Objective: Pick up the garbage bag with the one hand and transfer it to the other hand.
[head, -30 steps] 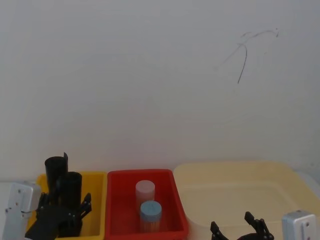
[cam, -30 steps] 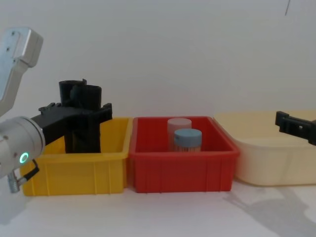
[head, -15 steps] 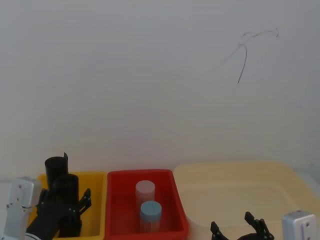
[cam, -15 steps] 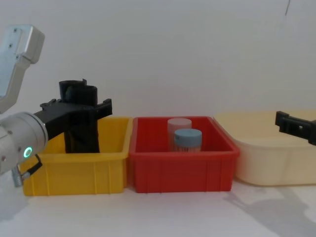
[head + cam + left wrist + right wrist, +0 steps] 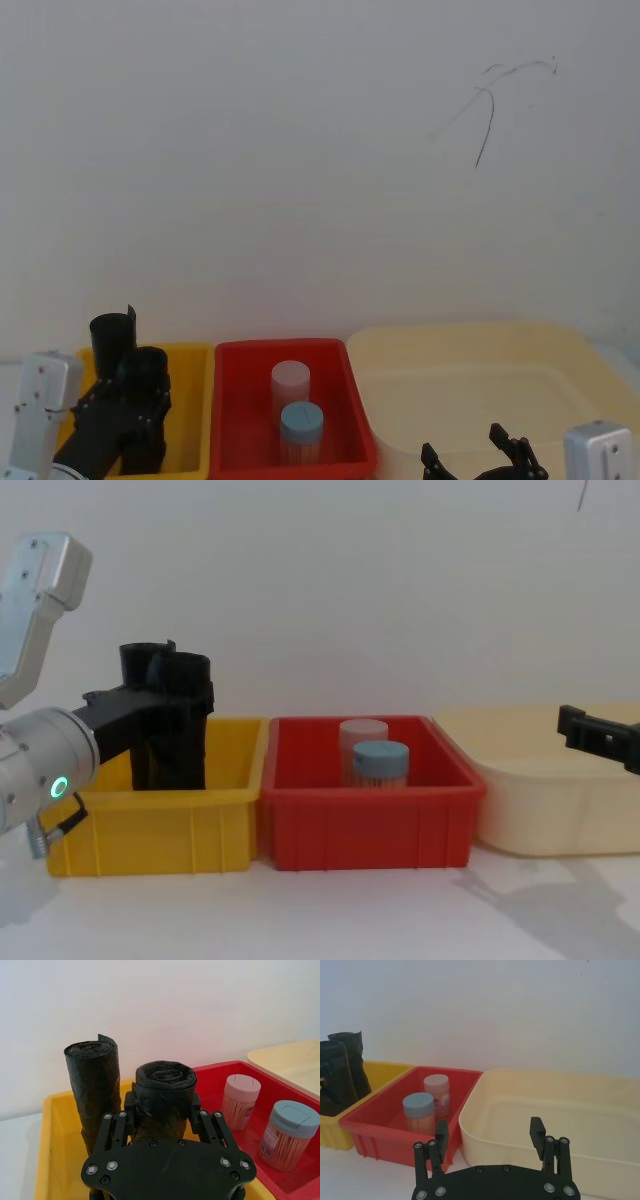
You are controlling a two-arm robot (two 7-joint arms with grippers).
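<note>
Pickup at grasp stage, by the look of it: left gripper [image 5: 164, 1112] jaws closed narrow on the garbage bag [image 5: 165, 1076], which stands upright in the yellow bin [image 5: 150, 825], not lifted clear. Lift and handover remain. Bag sits between the fingers, pinched below its top end. Just behind, a second roll [image 5: 93, 1080]. Well apart, right gripper [image 5: 489, 1132] at the cream tub [image 5: 600, 1110], jaws wide, empty.
</note>
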